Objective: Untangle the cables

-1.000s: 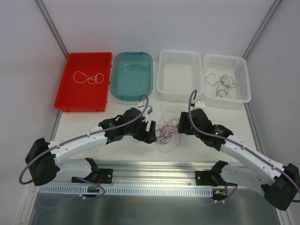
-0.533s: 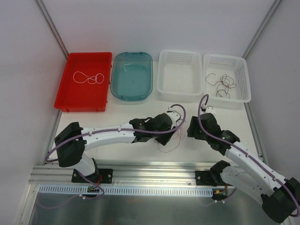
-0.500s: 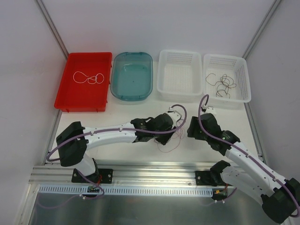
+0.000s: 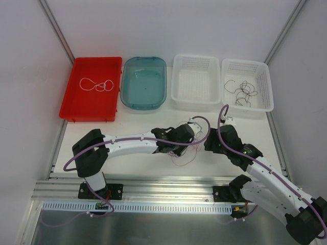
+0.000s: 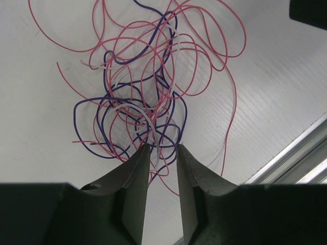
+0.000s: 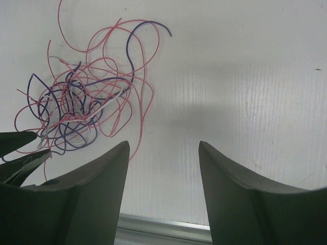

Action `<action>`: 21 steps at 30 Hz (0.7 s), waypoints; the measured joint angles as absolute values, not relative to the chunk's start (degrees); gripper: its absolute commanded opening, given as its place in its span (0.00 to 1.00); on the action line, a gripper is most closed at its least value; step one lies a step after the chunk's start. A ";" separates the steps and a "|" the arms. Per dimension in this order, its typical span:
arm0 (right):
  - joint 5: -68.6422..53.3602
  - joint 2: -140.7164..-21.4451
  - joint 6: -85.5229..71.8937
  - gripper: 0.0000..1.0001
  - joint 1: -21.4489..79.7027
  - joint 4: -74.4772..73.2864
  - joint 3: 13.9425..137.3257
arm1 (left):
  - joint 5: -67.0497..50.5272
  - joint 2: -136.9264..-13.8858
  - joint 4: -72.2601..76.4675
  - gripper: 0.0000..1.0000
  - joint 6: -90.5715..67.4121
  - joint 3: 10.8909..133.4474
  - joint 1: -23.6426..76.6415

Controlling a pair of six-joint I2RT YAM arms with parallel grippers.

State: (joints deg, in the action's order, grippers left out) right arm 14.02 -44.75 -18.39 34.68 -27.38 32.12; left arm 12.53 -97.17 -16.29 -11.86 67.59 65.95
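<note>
**Top view.** The cables [image 4: 180,155] lie as a loose clump on the counter [image 4: 127,125], toward the middle of its near edge. The left gripper [image 4: 185,145] is over them and the right gripper [image 4: 208,143] is just beside. 4 containers stand along the far edge:
- A red tray [image 4: 69,104] by the far left corner holds 1 looped white strand [image 4: 97,84].
- A teal tub [image 4: 145,94] shows nothing inside.
- A white basket [image 4: 195,87] also shows nothing inside.
- A second white basket [image 4: 264,87] by the far right corner holds several dark strands [image 4: 242,92].

**Left wrist view.** The jaws are narrowed to a slim gap at the clump's fringe. Pink and dark purple strands cross between the fingertips [image 5: 143,153]. The gap is wider than any strand, so nothing looks pinched. Several strands meet just there, so closing now would likely grab a bundle. I judge it better to nip 1 free tail at the outer fringe and draw it out slowly.

**Right wrist view.** The right claw gapes wide and holds nothing, with the clump off to its left. It could pin the remaining strands to the counter so the whole clump is not dragged along.
</note>
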 measured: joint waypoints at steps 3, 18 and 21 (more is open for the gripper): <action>13.85 -44.73 -18.39 0.60 34.61 -27.35 32.10 | 12.78 -97.95 -17.06 0.27 -11.53 67.64 65.95; 12.53 -44.75 -18.41 0.60 34.50 -27.14 31.62 | 14.04 -99.46 -18.74 0.16 -11.25 67.79 65.95; 12.38 -44.75 -18.41 0.60 34.46 -26.83 31.33 | 14.02 -99.90 -19.00 0.09 -11.25 67.79 65.95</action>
